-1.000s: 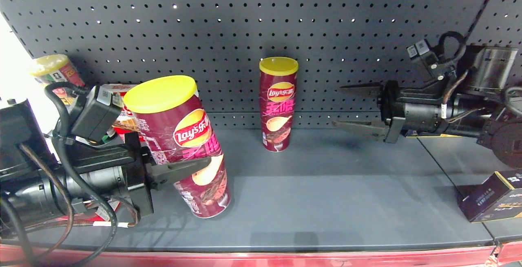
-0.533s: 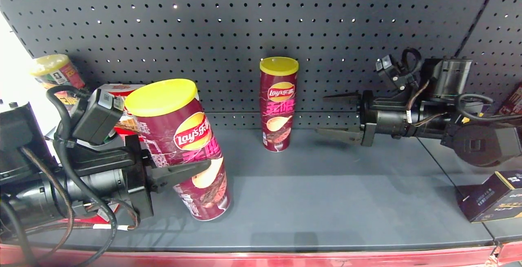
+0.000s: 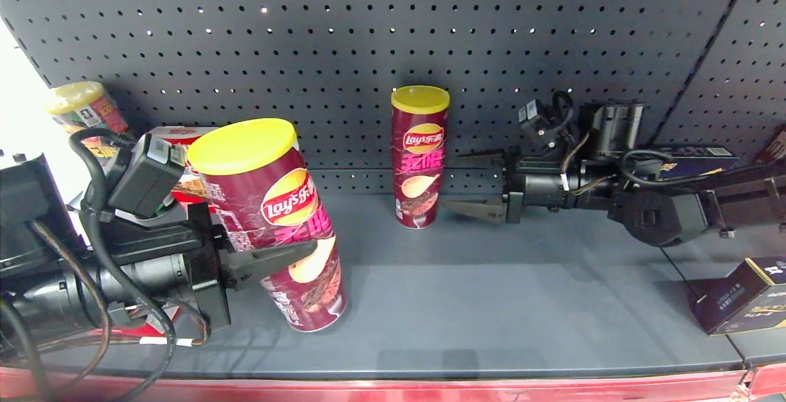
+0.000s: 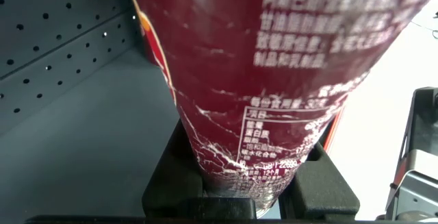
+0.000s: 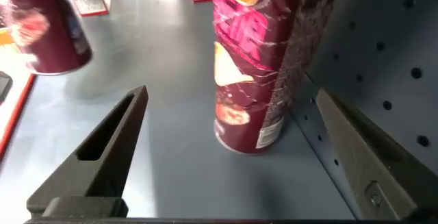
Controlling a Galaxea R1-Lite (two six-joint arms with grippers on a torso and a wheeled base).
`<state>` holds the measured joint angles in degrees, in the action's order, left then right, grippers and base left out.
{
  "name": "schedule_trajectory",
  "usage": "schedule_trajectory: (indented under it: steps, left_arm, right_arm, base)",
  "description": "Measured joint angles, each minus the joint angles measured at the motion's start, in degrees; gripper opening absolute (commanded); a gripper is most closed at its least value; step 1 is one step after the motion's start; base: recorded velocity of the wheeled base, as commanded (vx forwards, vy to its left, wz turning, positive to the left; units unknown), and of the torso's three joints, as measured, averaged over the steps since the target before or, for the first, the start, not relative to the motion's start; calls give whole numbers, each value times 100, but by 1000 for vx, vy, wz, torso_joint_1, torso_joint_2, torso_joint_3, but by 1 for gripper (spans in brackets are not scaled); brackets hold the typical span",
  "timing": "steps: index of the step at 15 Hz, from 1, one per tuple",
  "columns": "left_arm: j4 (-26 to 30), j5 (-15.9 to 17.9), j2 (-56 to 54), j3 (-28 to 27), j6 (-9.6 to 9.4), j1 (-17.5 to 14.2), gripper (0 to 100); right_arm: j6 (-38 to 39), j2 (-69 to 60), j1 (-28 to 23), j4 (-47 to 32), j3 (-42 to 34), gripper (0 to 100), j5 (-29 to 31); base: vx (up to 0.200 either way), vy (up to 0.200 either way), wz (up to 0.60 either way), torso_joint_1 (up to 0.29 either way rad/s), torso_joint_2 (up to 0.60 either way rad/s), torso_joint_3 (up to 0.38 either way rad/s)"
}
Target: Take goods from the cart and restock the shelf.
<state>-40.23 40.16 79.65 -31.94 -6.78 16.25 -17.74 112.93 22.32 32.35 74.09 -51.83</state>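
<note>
We seem to be shelving: left gripper (image 3: 267,248) jaws clamp the tilted near can (image 3: 270,205); right gripper (image 3: 454,182) jaws wide beside far can (image 3: 419,156). Next: upright, release.

One finger of the left gripper (image 3: 288,230) is hidden behind the chip can (image 3: 258,175); the dark box (image 3: 746,294) is edge-cropped.

The grey shelf (image 3: 491,304) has a perforated back wall (image 3: 344,34) and a red front edge (image 3: 393,388). A chip can (image 3: 420,156) with a yellow lid stands upright at the middle of the back edge, close to the wall. A second chip can (image 3: 270,224), tilted, has its base down near the front-left. In the back-left corner stand a yellow-lidded tub (image 3: 83,110) and a red-and-white box (image 3: 184,138). A dark box (image 3: 740,294) lies at the right front edge, a second dark box (image 3: 700,155) along the right back edge.
</note>
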Motion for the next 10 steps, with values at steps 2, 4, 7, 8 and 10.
schedule_trajectory:
  steps: [2, 4, 7, 8, 10]
  left_arm:
    - [2, 0, 0, -9, 0, 0, 0]
    - [9, 2, 2, 2, 16, -10, 0]
    - [7, 0, 9, 2, 21, -57, 0]
    - [9, 0, 9, 9, 21, -66, 0]
    - [5, 0, 11, 33, 21, -88, 0]
  right_arm:
    - [-2, 180, 28, -4, 145, 100, 0]
    - [-5, 399, 57, -4, 357, 100, 0]
    - [-7, 713, 132, -1, 700, 100, -2]
    - [-7, 805, 155, 5, 781, 100, -4]
    - [0, 995, 226, 152, 925, 100, -6]
  base:
    - [0, 0, 0, 0, 0, 0]
    - [0, 0, 0, 0, 0, 0]
    - [0, 0, 0, 0, 0, 0]
    - [0, 0, 0, 0, 0, 0]
    - [0, 0, 0, 0, 0, 0]
